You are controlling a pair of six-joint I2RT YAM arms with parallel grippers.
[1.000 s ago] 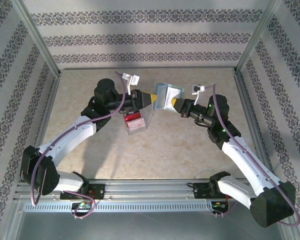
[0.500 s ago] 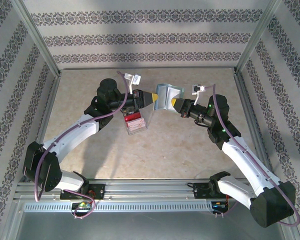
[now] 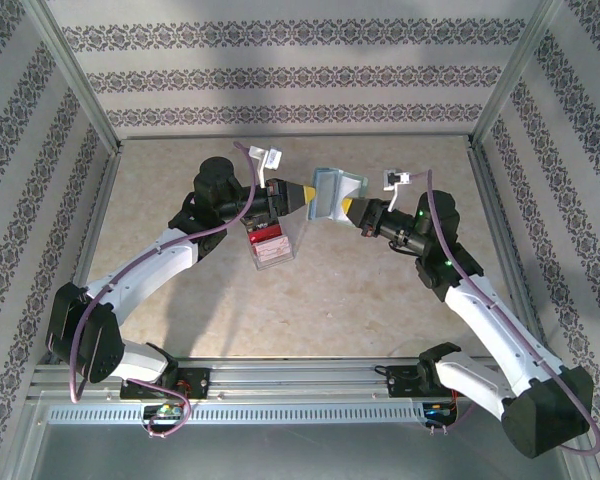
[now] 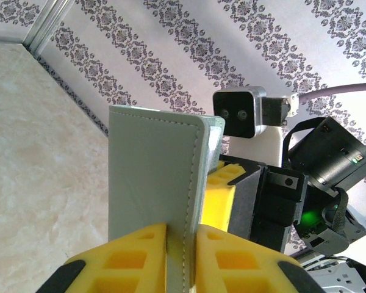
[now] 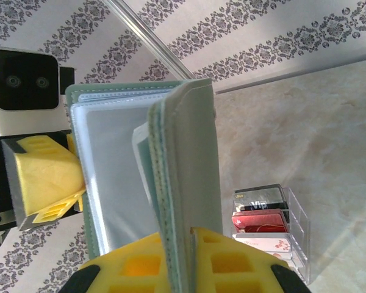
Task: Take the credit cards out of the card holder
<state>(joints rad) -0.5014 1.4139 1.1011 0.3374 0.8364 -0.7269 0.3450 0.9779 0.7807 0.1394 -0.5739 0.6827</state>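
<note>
The pale teal card holder (image 3: 335,190) hangs in the air above the table, spread open between both arms. My left gripper (image 3: 305,197) is still part open at its left panel (image 4: 152,171), the fingertips (image 4: 140,244) around the stitched edge. Shut on the other panel (image 5: 192,159) is my right gripper (image 3: 348,208), also seen close up (image 5: 186,235). The inner clear sleeves (image 5: 110,171) look empty, and a thin pale flap (image 5: 141,152) stands out between the panels. A dark grey card (image 5: 262,196) and a reddish card (image 5: 259,220) stand in a clear tray (image 3: 273,245).
The clear tray (image 5: 296,226) sits on the beige table (image 3: 380,290) just below and left of the held holder, and it also holds a pale pink card (image 5: 262,244). Patterned walls enclose the table on three sides. The right wrist camera (image 4: 239,113) sits close behind the holder.
The left arm's elbow has swung slightly inward and both grippers have edged a little, the right one still holding the holder. The holder stays spread between them.
</note>
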